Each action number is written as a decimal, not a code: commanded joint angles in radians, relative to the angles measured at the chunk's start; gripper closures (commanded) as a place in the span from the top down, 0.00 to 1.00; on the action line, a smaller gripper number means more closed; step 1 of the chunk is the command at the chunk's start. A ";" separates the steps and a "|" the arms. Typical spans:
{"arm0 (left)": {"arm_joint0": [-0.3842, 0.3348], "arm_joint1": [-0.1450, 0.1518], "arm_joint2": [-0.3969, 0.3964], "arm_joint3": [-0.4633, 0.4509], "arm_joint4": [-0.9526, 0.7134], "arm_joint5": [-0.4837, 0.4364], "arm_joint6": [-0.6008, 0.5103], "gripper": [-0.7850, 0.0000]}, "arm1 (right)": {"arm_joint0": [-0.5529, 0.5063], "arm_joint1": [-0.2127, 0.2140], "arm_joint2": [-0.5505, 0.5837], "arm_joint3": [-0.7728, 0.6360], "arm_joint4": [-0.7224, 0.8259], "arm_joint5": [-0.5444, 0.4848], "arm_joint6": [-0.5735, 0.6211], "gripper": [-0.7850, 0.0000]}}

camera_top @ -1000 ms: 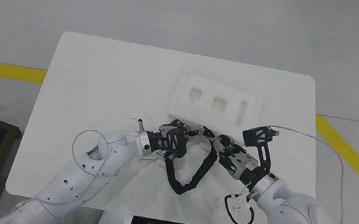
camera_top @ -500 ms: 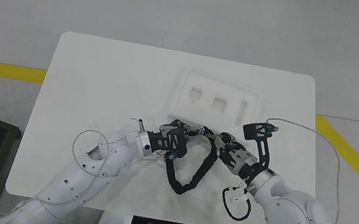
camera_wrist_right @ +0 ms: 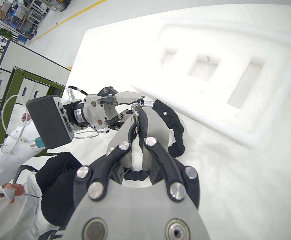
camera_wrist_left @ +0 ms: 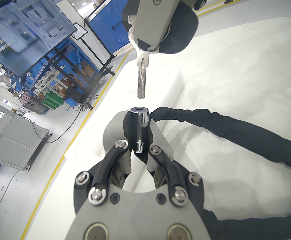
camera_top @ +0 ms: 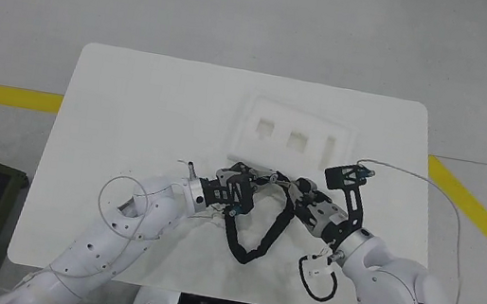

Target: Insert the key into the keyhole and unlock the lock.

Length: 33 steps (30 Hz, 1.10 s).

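Shifted left toward frame centre since a second ago: right gripper [camera_wrist_right: 137,118] clamped on key [camera_wrist_left: 141,75], tip just short of keyhole [camera_wrist_left: 139,110], not in. Mid-frame, lock [camera_wrist_left: 138,134] pinched tight in left gripper [camera_wrist_left: 136,122]. Seemingly ready for insertion.

Right claw [camera_top: 295,195] edged key [camera_wrist_left: 142,75] closer toward lock [camera_wrist_left: 138,127] keyhole.

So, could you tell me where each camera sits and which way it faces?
Top view: above the arms, looking down at the table; both arms show, meeting near the foam tray.
Left wrist view: on the left wrist, looking along the left gripper, shut on the lock cylinder, toward the key.
Right wrist view: on the right wrist, looking along the right gripper, shut on the key, toward the foam tray.
Shared: both wrist views show key and lock cylinder.
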 commanded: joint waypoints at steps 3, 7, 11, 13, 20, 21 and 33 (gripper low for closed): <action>0.000 0.000 0.000 0.000 0.000 0.000 0.000 0.00 | 0.004 -0.003 -0.006 0.005 -0.003 0.007 0.006 0.00; 0.000 0.000 0.000 0.000 0.000 0.000 0.000 0.00 | 0.010 -0.006 -0.014 0.012 -0.003 0.011 0.009 0.00; 0.000 0.000 0.000 0.000 0.000 0.000 0.000 0.00 | 0.018 -0.010 -0.021 0.019 -0.001 0.014 0.009 0.00; 0.000 0.000 0.000 0.000 0.000 0.000 0.000 0.00 | 0.022 -0.012 -0.023 0.022 0.001 0.015 0.009 0.00; 0.000 0.000 0.000 0.000 0.000 0.000 0.000 0.00 | 0.028 -0.017 -0.025 0.027 -0.001 0.015 0.007 0.00; 0.000 0.000 0.000 0.000 0.000 0.000 0.000 0.00 | 0.028 -0.017 -0.025 0.028 -0.002 0.016 0.007 0.00; 0.000 0.000 0.000 0.000 0.000 0.000 0.000 0.00 | 0.033 -0.024 -0.021 0.035 -0.006 0.018 0.010 0.00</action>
